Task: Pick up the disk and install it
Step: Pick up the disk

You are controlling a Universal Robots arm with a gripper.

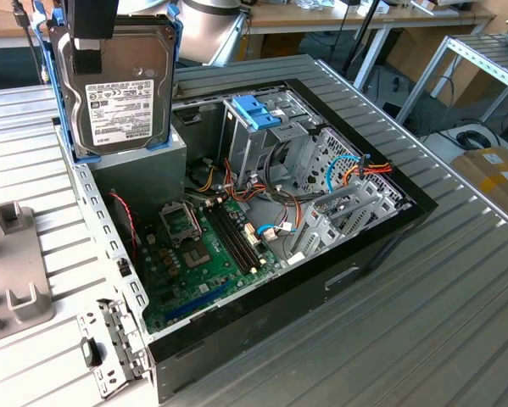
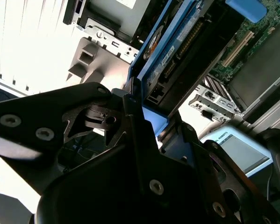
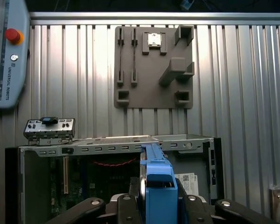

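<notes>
Carrying step: the tool [image 1: 88, 58] is clamped on the disk [image 1: 122, 85], upright in the air over the open case's [image 1: 381, 233] corner by the bench's [image 1: 423, 322] far edge. Seating it likely calls for lining its frame up with the drive cage [image 1: 266, 148].

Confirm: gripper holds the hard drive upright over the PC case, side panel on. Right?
Not quite. The side panel is off: the exterior view shows the case open, with motherboard and cables exposed. The rest stands: the gripper holds the hard drive upright over the case.
</notes>
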